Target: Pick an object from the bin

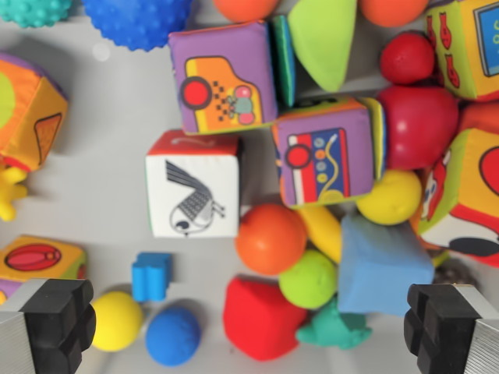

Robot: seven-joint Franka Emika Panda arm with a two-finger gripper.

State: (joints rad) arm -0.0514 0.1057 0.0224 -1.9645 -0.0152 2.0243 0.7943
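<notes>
I look straight down into a grey bin point(117, 117) full of toys. My gripper point(249, 327) is open, its black fingertips point(58, 319) at the lower left and lower right corners. Between them lie a red soft block point(261, 318), a blue ball point(172, 335), a yellow ball point(117, 319), a green ball point(309, 278) and a teal shape point(335, 327). Higher up sit an orange ball point(270, 238), a white cube with a bird picture point(192, 195) and a light blue block point(383, 265). Nothing is held.
Two purple fabric cubes point(222, 78) point(326, 152) lie in the middle. Red balls point(417, 125), a yellow ball point(388, 197) and patterned cubes point(464, 187) crowd the wrist view's right. A blue spiky ball point(136, 19) is at the top, an orange cube point(27, 109) at the left.
</notes>
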